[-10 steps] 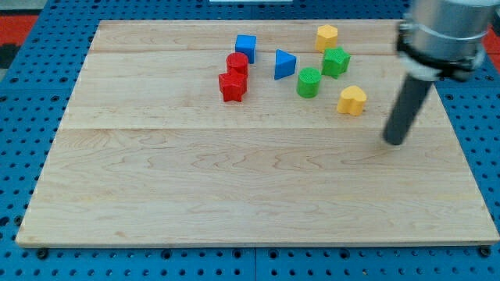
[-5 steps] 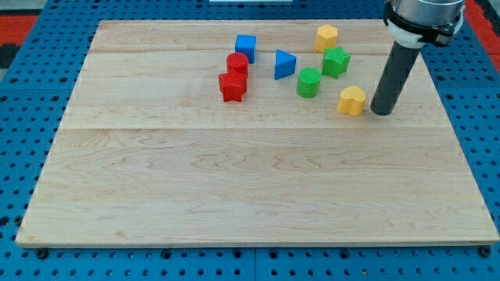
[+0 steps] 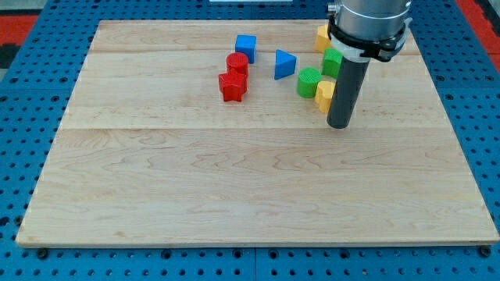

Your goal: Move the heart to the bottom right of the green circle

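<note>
Camera view: tip planted on the pale wooden tabletop, just to the view's right of the yellow heart and slightly below it, rod covering the heart's right half. Touching or nearly so; contact line hidden behind the rod. No pincer fitted, only a straight dark rod, so nothing to open or close.

Yellow heart sat directly beside the green circle, on its right and a little toward the view's bottom, apparently touching it. Judged close to the wanted spot already; any further push needed only a small nudge down, not more leftward travel, which risked shoving the circle.

Relative to the green circle: green star-like block up and right, partly behind the rod; yellow hexagon farther up; blue triangle up and left; blue cube, red cylinder and red star well to the left. Blocks small, matte, plastic-looking; tabletop smooth, with faint grain.
</note>
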`<state>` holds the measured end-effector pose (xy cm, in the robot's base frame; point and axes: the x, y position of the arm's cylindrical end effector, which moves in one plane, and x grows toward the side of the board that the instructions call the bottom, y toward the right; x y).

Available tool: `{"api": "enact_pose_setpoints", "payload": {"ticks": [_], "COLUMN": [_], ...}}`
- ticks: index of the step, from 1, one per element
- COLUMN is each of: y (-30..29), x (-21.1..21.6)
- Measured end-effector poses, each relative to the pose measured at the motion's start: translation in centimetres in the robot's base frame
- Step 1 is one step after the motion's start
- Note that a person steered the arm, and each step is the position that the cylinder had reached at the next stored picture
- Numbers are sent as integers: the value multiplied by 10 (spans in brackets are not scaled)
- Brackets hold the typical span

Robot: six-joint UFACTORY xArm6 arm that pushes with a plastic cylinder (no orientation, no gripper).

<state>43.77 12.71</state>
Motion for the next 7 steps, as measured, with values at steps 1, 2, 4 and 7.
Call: {"api": "enact_pose_setpoints", "payload": {"ticks": [1,2,4,7], "y": [1,54,76,-108], "x": [0,15,12,41]}}
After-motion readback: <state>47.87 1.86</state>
